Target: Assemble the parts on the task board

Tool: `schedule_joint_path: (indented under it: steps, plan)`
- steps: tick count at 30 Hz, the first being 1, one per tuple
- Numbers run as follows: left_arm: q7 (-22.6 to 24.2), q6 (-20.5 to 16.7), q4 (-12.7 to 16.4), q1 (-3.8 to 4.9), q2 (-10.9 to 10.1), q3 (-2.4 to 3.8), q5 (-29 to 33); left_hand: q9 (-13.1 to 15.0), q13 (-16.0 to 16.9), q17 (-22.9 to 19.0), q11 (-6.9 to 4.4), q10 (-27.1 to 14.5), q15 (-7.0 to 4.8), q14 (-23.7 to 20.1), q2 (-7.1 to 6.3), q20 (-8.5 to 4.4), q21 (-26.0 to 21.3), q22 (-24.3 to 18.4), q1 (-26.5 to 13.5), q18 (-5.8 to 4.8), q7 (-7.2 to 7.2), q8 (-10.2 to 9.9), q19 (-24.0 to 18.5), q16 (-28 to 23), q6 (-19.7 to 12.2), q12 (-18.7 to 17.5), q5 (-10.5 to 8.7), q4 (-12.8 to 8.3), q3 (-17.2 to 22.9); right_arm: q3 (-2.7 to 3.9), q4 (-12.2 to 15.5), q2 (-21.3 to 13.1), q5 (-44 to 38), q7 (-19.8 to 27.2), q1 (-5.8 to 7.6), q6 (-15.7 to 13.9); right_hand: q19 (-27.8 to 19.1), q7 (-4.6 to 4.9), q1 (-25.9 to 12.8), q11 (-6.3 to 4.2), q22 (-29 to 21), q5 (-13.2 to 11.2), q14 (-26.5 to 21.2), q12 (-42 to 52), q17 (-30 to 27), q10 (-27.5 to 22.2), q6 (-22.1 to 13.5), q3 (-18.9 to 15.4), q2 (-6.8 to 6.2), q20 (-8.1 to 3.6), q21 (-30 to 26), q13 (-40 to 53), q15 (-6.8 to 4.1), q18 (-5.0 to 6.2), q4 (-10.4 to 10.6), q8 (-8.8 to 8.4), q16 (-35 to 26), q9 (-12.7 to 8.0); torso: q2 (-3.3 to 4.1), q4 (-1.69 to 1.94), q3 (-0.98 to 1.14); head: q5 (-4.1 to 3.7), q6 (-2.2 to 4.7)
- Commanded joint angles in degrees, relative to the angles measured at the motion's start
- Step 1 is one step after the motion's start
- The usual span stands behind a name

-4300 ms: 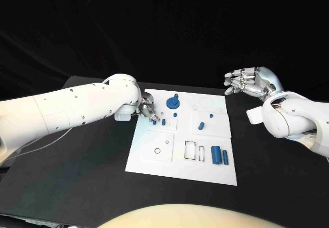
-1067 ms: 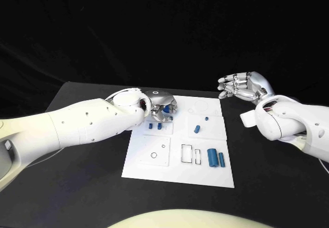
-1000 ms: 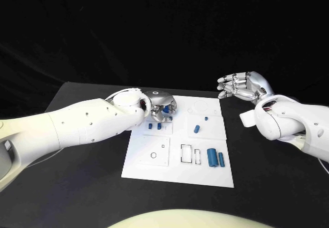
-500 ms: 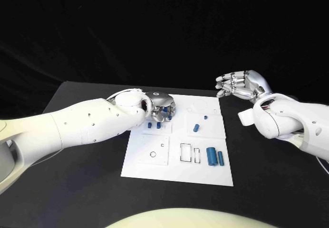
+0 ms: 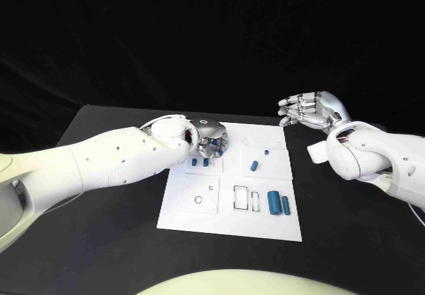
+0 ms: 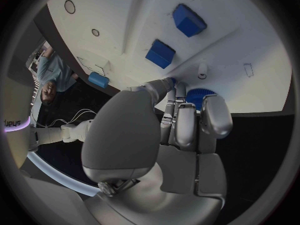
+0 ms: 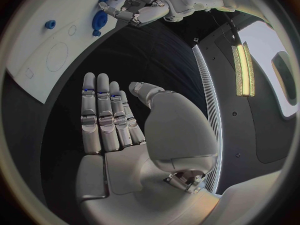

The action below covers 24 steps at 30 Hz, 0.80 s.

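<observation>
Black table (image 5: 97,203) fills the lower part of the head view, and the white task board (image 5: 232,218) lies flat in the middle of it. The left arm (image 5: 97,163) is big and white and reaches in from the left of the frame to the board's upper left corner. The right arm (image 5: 381,160) comes in from the right side and stays off the board. The left hand (image 5: 210,136) is bent down over a round blue part (image 6: 199,96) at that upper left corner, and in the left wrist view its fingertips (image 6: 177,89) meet at a small blue part beside it, but I cannot tell if they are really squeezing it. The right hand (image 5: 310,109) is up in the air past the board's upper right corner, with its fingers partly curled and nothing in it. Two long blue parts (image 5: 280,202) lie side by side at the lower right of the board. One small blue part (image 5: 254,165) lies tilted in the middle. Two short blue parts (image 5: 200,163) stand close together just below the left hand. One tiny blue part (image 5: 266,152) sits near the upper right of the board.
</observation>
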Motion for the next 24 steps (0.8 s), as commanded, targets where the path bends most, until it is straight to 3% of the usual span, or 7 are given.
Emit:
schedule_joint_path:
  steps: [1,14,24]
  plan:
    - [0.4,1.4,-0.1,-0.26,0.3,-0.06,-0.1,-0.1,-0.1,0.0,-0.05,0.6,-0.14,0.5,0.48,0.04,0.4,0.2,-0.4,-1.09,-0.08,0.2,0.4,0.3,0.7,-0.5,-0.43,0.0,0.5,0.01,0.1,0.1,-0.6,0.3,-0.03,0.8,-0.4,0.26,-0.1,0.36,-0.1,0.1,-0.5,-0.3,0.0,0.1,-0.2,0.1,0.06,0.17,-0.3,-0.1,0.09,0.61,0.2,-0.33,-0.2,-0.1,0.00,0.01,-0.04,-0.03,-0.11]
    - [0.6,0.2,-0.3,-0.40,0.2,-0.07,1.2,-1.3,-2.0,-1.1,0.97,0.6,1.22,0.3,-1.03,1.00,0.2,0.1,-3.2,-1.07,0.89,-2.1,0.1,0.3,-0.5,-4.7,-0.83,0.0,1.3,0.01,0.2,0.0,-0.7,0.2,-0.03,0.7,-0.4,0.26,-0.1,0.36,-0.1,0.2,-0.4,-0.3,0.0,0.1,-0.2,0.1,0.09,0.18,-0.3,-0.1,0.09,0.61,0.2,-0.32,-0.2,0.0,-0.08,0.06,-0.01,-0.13,-0.15]
    - [0.8,-2.9,-0.5,-0.45,0.2,-0.08,2.2,-1.2,-2.2,-0.6,0.92,2.8,1.67,0.6,0.12,1.45,1.0,1.1,-2.7,-1.26,1.07,-1.7,0.7,0.9,1.4,-5.5,-0.71,-0.7,2.5,0.01,0.3,-0.1,-0.7,0.2,-0.03,0.7,-0.4,0.25,-0.2,0.35,-0.1,0.2,-0.4,-0.3,0.1,0.1,-0.2,0.1,0.12,0.19,-0.3,-0.1,0.09,0.62,0.3,-0.31,-0.2,0.0,-0.09,0.09,-0.01,-0.03,0.02]
